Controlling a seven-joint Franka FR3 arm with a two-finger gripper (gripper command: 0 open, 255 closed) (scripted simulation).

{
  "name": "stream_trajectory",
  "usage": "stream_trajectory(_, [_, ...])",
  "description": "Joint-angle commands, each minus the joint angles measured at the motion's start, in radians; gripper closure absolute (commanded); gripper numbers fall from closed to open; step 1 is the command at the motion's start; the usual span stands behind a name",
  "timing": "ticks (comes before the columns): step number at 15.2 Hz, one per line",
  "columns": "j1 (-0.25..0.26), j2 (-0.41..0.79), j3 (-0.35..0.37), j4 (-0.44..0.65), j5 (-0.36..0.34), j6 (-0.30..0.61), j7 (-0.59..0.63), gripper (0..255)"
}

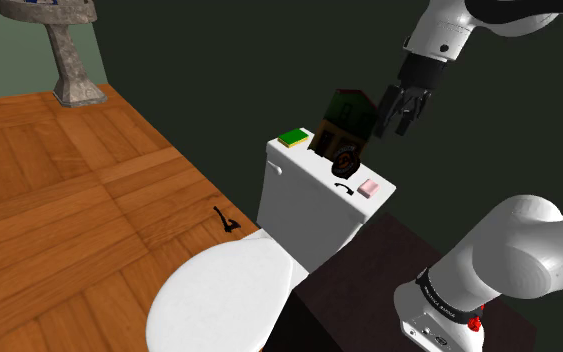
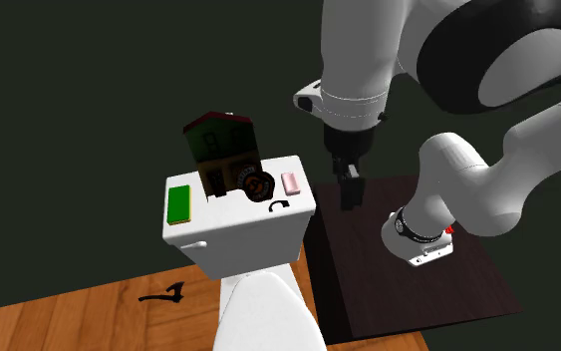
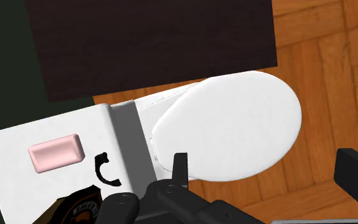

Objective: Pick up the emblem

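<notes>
Currently step = approach, pre-grasp; nothing held. Gripper (image 1: 397, 122) hangs w/ fingers apart, above the tank lid (image 1: 304, 162) level & off toward the shoulder view's right; in the second exterior view it sits past the lid's right edge, over the dark stand (image 2: 398, 259). Emblem (image 1: 345, 160) = round dark badge w/ reddish centre; it is on the lid, directly in front of the small house model (image 1: 347, 118); appears propped against it, tilt not certain. Neighbours: black hook-shaped piece (image 1: 343, 187) just beside the emblem; pink block (image 1: 369, 187) near; green block (image 1: 294, 138) at the lid's other end. Wrist view: emblem lies off to one side of the fingers, not between them. Next move, est.: shift hand over the emblem; align finger gap across the disc; descend; close. Req.: clearance vs. house roof & hook piece; risk = clipping either, or knocking the badge flat before closure.
</notes>
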Motion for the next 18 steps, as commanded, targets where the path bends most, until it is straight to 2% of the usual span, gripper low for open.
stream_trajectory(1, [0.000, 0.000, 0.000, 0.000, 0.000, 0.000, 0.000, 0])
stream_trajectory(11, [-0.089, 0.143, -0.185, -0.120, 0.008, 0.356, -0.127, 0])
stream_trajectory(15, [-0.103, 0.242, -0.268, -0.132, 0.047, 0.496, -0.198, 0])
stream_trajectory(18, [-0.099, 0.331, -0.336, -0.127, 0.102, 0.593, -0.267, 0])
